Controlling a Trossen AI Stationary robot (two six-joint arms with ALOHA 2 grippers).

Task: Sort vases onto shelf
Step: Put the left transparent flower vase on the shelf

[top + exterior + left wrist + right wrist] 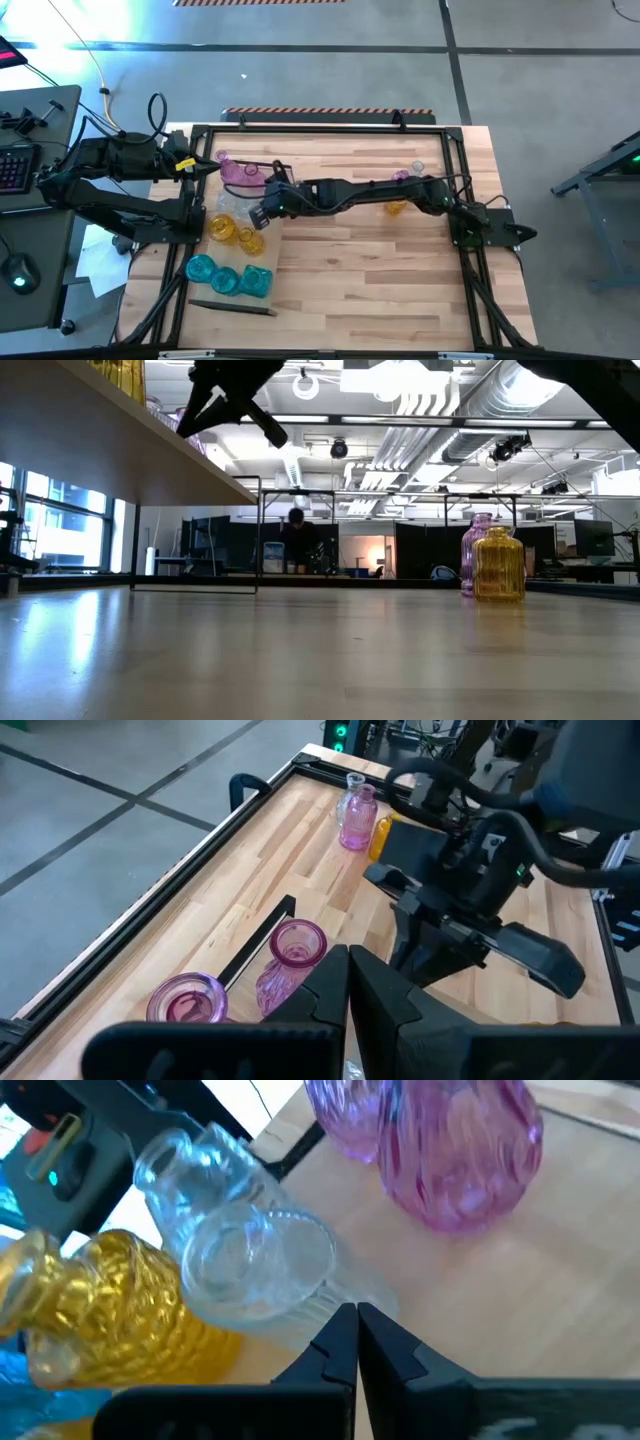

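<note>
The shelf [262, 258] stands at the table's left, and its edge fills the upper left of the low view [100, 430]. On it stand two pink vases [237, 171], clear vases [255, 1265], yellow vases [224, 228] and teal vases [226, 277]. My right gripper [357, 1318] reaches across the table and is shut and empty, its tips right beside a clear vase. A pink vase [479, 550], a yellow vase [498, 565] and a clear one [352, 785] stand on the table's right half. My left gripper [348, 965] waits shut at the far left, above the pink vases. My right gripper has its shut fingertips [340, 1342] next to the lower side of the clear vase [318, 1298], slanting down from the table's right. I cannot tell whether they touch the glass. The vase stands upright on the shelf.
A dark rail [240, 308] lies at the shelf's near end, and another [262, 935] stands by the pink vases. A black frame [320, 128] runs along the table's edges. The middle of the wooden tabletop [370, 260] is bare. A person [297, 540] shows in the room beyond.
</note>
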